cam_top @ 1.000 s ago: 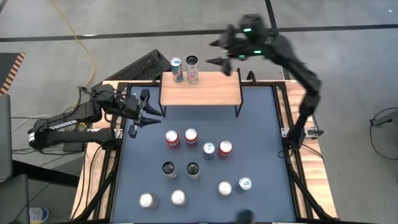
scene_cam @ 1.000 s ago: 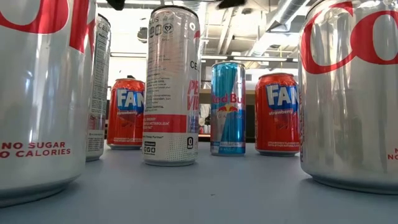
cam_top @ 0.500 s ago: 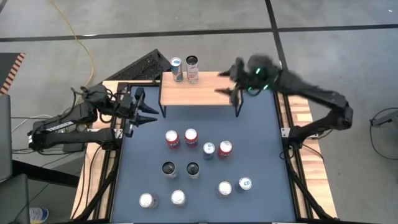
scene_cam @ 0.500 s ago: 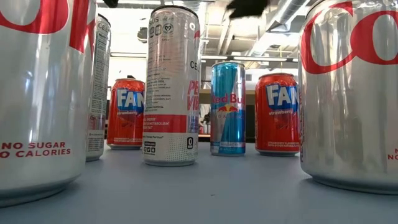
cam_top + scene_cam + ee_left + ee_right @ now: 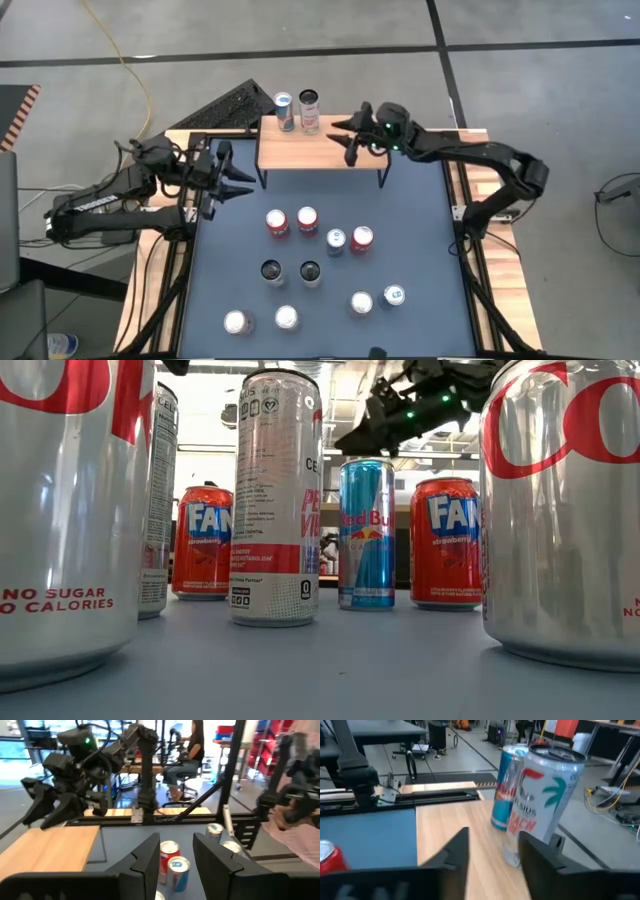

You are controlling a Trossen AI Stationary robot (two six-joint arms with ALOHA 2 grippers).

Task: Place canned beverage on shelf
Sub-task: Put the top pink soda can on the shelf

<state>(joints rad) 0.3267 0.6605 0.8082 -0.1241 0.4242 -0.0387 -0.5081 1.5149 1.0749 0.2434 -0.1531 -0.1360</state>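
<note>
The shelf (image 5: 320,148) with its wooden top stands at the table's far side. Two cans stand upright on its far left corner: a blue and silver one (image 5: 507,790) and a taller white one (image 5: 542,805). My right gripper (image 5: 345,138) hovers open and about level over the shelf top, just right of these cans, with nothing between its fingers; it also shows in its own wrist view (image 5: 492,860) and the low view (image 5: 385,420). My left gripper (image 5: 238,184) hangs open above the table's left side, empty (image 5: 175,857). Several more cans (image 5: 307,219) stand on the dark table.
Cans stand in loose rows on the dark mat: red ones (image 5: 277,222), a blue one (image 5: 336,240), dark-topped ones (image 5: 271,270) and white ones (image 5: 286,318) near the front. Most of the shelf top (image 5: 455,825) is bare wood. A black, rough-surfaced slab lies beyond the table's far left.
My right gripper has come down from high beyond the table's far edge to just above the shelf top, tipping to nearly level. The cans have stayed in place.
</note>
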